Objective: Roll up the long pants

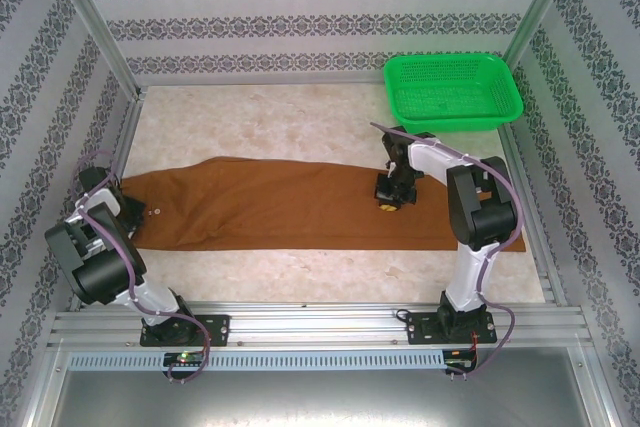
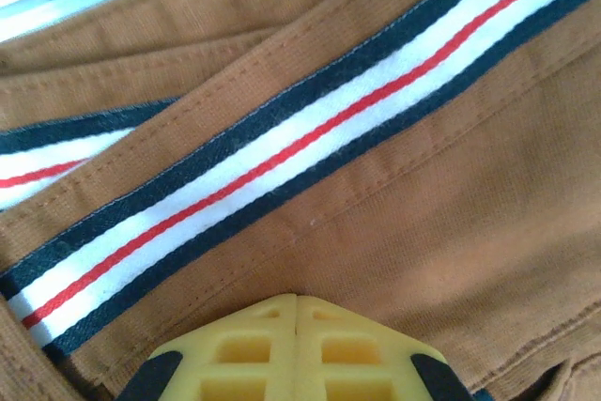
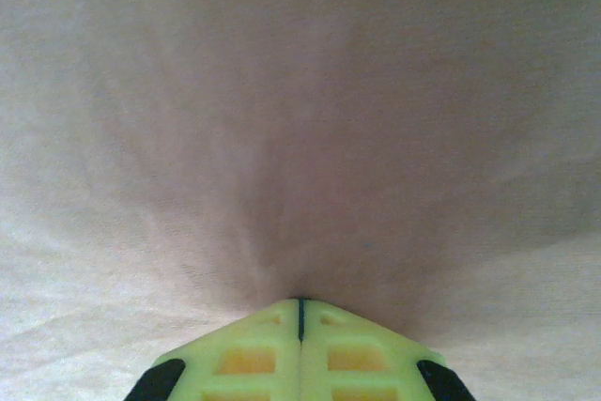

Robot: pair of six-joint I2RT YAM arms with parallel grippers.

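Figure: one pair of long pants point(image 1: 290, 209) lies flat along the bench point(image 1: 300, 137), striped waistband point(image 2: 282, 152) at its left edge. One green basket point(image 1: 452, 92) sits at the far right corner. My two arms bend down onto the cloth: my left pincer point(image 2: 297, 312) is pressed together at the waistband, and my right pincer point(image 3: 300, 312) is pinching puckered leg cloth.

We are looking into a robotics lab test cell: an aluminium frame point(image 1: 92, 22) boxes in a marble-patterned bench point(image 1: 300, 127), printed wallpaper panels point(image 1: 300, 7) stand as backdrop walls, and the left arm point(image 1: 95, 267) and right arm point(image 1: 480, 207) are bolted to a slotted metal rail point(image 1: 320, 317).
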